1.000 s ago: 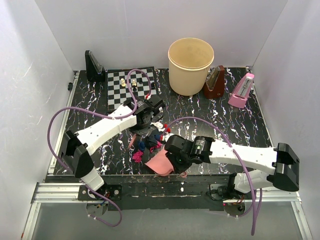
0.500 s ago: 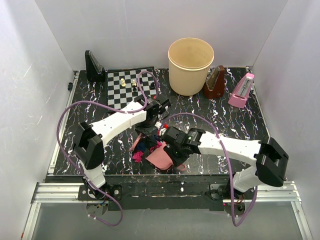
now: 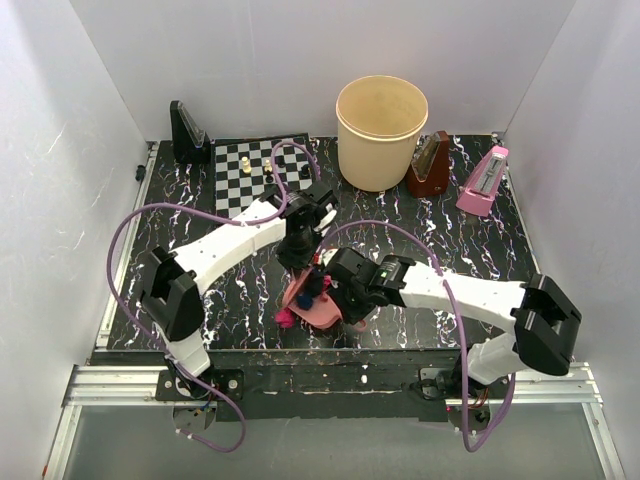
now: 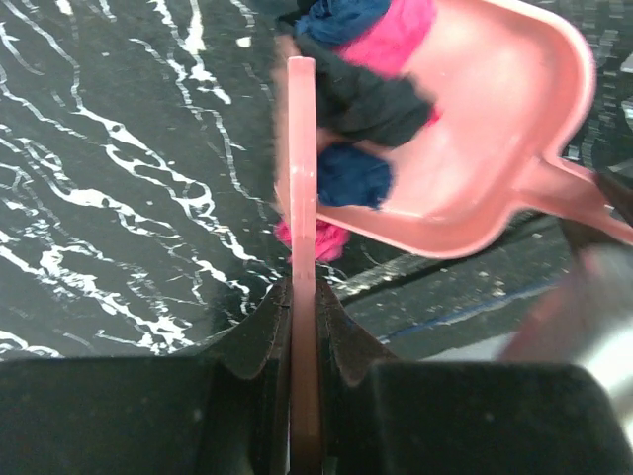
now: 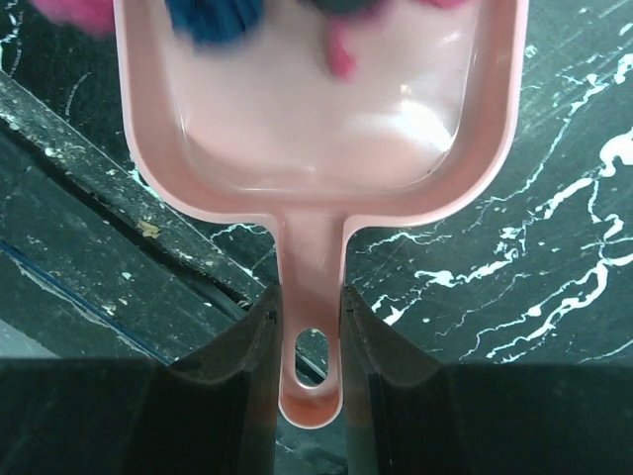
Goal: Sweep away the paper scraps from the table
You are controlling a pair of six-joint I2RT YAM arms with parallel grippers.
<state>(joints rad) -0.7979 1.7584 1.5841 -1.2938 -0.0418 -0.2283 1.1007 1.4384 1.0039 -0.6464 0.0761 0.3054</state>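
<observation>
My left gripper [image 3: 300, 250] [image 4: 304, 287] is shut on a thin pink brush handle [image 4: 302, 178], with its pink head at the mouth of the pink dustpan [image 3: 318, 308] [image 4: 495, 129] [image 5: 316, 109]. My right gripper [image 3: 347, 295] [image 5: 310, 292] is shut on the dustpan's handle [image 5: 312, 257], near the front edge of the black veined table [image 3: 470, 240]. Blue [image 4: 351, 173] [image 5: 213, 20] and magenta [image 4: 391, 35] [image 5: 341, 54] paper scraps lie in the pan. One magenta scrap [image 3: 284, 318] [image 4: 316, 239] lies on the table just outside the pan's left side.
A cream bucket [image 3: 381, 130] stands at the back. A brown metronome [image 3: 430, 165] and a pink one [image 3: 483, 180] stand to its right. A chessboard [image 3: 250, 175] with pieces and a black stand [image 3: 188, 135] are at the back left. The table's front rail [image 3: 330, 375] is close below the pan.
The left gripper swept the brush to the right, and the scattered scraps went into the dustpan. The right gripper moved the dustpan slightly farther onto the table.
</observation>
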